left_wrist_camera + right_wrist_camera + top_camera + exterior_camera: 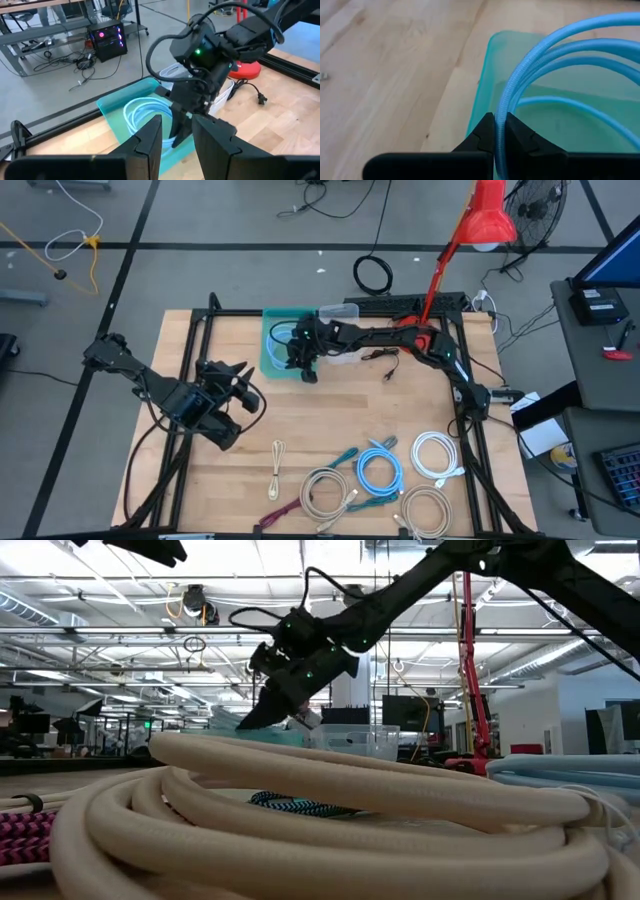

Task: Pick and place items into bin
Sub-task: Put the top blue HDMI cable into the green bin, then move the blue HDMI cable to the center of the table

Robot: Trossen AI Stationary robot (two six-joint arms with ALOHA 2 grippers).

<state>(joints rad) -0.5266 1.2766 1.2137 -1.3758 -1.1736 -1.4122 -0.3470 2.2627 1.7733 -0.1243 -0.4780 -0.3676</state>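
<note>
A teal bin [272, 348] sits at the table's far middle. Over its near right corner my right gripper [303, 368] is shut on a light blue cable coil [145, 112], whose loops hang over the bin. My left gripper [246, 388] hovers open above the table's left side, with nothing between its fingers [155, 142]. On the near part of the table lie a light blue coil [380, 470], a white coil [437, 452], two beige coils [322, 492], and small teal [345, 455], maroon [285, 510] and cream [277, 460] cords. My right gripper pinches a strand of the light blue coil [502, 122] between its two fingertips. The fingers slant down from the table's right side, over the bin's edge. The strand rises from the fingers and curves off into the coil, whose other loops [137, 107] hang mostly above the bin's floor.
A clear container [340, 315] stands right of the bin. A red lamp [487, 220] with its base [425, 338] stands at the far right, and its black cord and plug [385, 362] lie on the wood. A black frame [190, 360] borders the table.
</note>
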